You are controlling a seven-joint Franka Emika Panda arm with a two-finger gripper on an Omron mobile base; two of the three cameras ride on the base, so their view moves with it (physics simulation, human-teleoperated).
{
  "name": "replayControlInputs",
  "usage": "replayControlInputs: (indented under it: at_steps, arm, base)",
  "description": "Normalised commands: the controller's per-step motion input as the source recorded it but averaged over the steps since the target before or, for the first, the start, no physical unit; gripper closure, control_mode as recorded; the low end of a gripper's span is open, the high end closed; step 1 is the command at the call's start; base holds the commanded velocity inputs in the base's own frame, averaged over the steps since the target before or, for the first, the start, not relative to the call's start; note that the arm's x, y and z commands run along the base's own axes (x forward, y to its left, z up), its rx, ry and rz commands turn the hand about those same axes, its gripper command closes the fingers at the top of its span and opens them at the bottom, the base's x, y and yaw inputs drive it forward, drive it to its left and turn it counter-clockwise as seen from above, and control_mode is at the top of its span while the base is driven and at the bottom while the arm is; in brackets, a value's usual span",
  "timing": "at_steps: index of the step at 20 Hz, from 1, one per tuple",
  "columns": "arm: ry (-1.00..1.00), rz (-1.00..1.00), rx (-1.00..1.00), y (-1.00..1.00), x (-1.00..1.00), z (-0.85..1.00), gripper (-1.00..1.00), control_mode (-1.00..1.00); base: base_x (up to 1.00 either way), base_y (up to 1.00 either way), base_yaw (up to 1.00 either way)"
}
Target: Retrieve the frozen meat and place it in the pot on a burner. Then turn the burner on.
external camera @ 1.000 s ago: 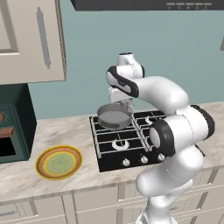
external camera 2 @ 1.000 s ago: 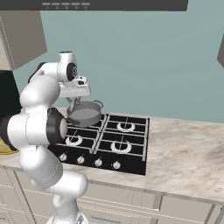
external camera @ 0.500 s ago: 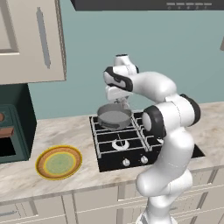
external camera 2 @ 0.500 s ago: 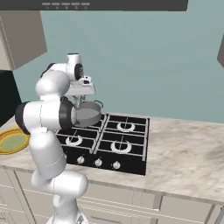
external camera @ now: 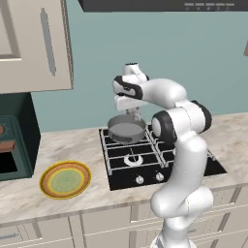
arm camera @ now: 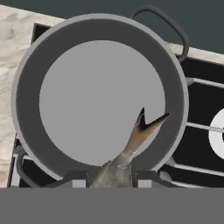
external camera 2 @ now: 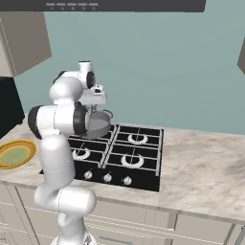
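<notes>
The gripper [arm camera: 117,175], jaws clenched on the meat [arm camera: 139,132], now hangs over the pot [arm camera: 100,94] on a rear burner, having swung nearer; release looks next.

Pretty clearly a home kitchen. There's a black four-burner gas cooktop [external camera 2: 112,155] with silver knobs [external camera 2: 107,178] set into a beige marble-look counter [external camera 2: 206,174], cream cabinets [external camera: 34,43] up on the teal wall [external camera 2: 158,62], drawers underneath and a range hood [external camera 2: 119,5] overhead. A grey pot [external camera: 127,130] sits on a back burner, and a yellow-rimmed green plate [external camera: 65,179] is on the counter.
</notes>
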Motion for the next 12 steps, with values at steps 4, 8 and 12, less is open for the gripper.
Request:
replayControlInputs:
  at_steps: [4, 8, 12]
  arm:
    - [0.00, -0.04, 0.00, 0.00, 0.06, -0.31, 1.00, -1.00]
    - [0.00, -0.06, 0.00, 0.00, 0.00, -0.32, 1.00, -1.00]
    - [0.00, -0.06, 0.00, 0.00, 0.03, -0.34, 1.00, -1.00]
  base:
    - [0.00, 0.00, 0.00]
    - [0.00, 0.00, 0.00]
    - [0.00, 0.00, 0.00]
